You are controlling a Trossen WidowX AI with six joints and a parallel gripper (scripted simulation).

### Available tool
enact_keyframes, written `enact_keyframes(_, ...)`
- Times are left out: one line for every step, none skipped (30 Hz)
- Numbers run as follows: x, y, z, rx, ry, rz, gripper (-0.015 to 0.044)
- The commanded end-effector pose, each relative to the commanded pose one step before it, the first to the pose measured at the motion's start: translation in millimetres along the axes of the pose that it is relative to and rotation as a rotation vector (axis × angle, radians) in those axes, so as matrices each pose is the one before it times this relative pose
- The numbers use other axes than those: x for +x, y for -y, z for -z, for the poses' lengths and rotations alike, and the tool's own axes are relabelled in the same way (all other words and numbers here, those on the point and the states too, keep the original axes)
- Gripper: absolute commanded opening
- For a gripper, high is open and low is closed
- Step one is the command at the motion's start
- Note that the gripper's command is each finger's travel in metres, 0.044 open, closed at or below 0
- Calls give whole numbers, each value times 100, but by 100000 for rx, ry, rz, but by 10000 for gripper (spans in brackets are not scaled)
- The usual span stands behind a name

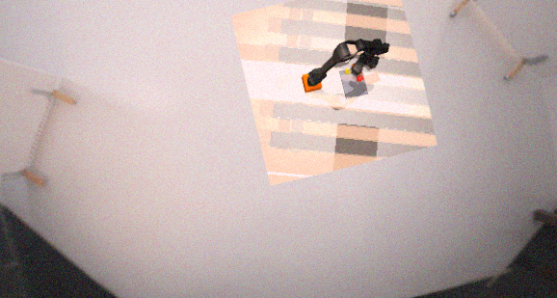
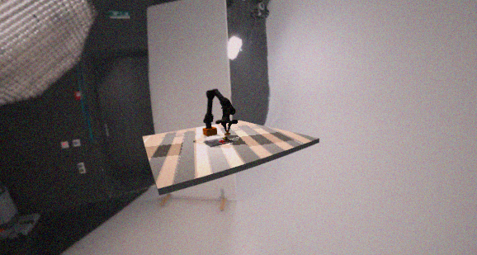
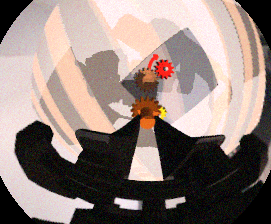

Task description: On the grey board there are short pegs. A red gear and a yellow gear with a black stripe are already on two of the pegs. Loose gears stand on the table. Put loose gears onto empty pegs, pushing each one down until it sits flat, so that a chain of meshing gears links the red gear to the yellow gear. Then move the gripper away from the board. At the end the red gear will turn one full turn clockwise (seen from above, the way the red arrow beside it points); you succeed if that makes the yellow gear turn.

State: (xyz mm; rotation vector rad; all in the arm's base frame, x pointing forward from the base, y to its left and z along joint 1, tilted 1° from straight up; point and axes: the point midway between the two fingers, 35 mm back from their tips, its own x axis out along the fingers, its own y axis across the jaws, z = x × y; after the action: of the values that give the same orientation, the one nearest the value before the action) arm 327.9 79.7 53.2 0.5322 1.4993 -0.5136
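Observation:
The grey board lies on the table. The red gear sits on it beside the red arrow. A brown gear stands close beside the red gear in the wrist view, its teeth at or near the red teeth. The yellow gear is partly hidden behind the held gear in the wrist view. My gripper is shut on the hub of an orange-brown gear, held over the board's yellow-gear side. Its exact height and the pegs beneath are unclear.
The arm's orange base stands on the striped table. The arm reaches over the board and hides part of it in the top view. Shadows and patterned stripes cross the tabletop.

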Motion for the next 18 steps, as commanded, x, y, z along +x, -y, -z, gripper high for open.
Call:
enact_keyframes(625,60,-51,-5619,480,342,0)
enact_keyframes(157,11,-2,-966,0,1,0)
enact_keyframes(157,10,-5,-732,0,1,0)
enact_keyframes(156,9,-7,-480,0,1,0)
enact_keyframes(154,7,-9,-218,0,1,0)
enact_keyframes(152,4,-10,44,1,1,0)
enact_keyframes(143,1,-10,288,1,1,0)
enact_keyframes(135,-2,-9,497,0,0,0)
enact_keyframes(131,-4,-8,694,0,0,0)
enact_keyframes(134,-6,-7,909,0,0,0)
enact_keyframes(141,-8,-5,1150,0,0,0)
enact_keyframes(149,-9,-2,1401,0,0,0)
enact_keyframes(155,-9,1,1631,-1,0,0)
enact_keyframes(158,-9,4,1818,-1,0,0)
enact_keyframes(159,-7,7,1958,-1,0,0)
enact_keyframes(158,-5,10,2056,-2,1,0)
enact_keyframes(158,-1,11,2119,-2,1,0)
enact_keyframes(157,2,12,2148,-2,1,0)
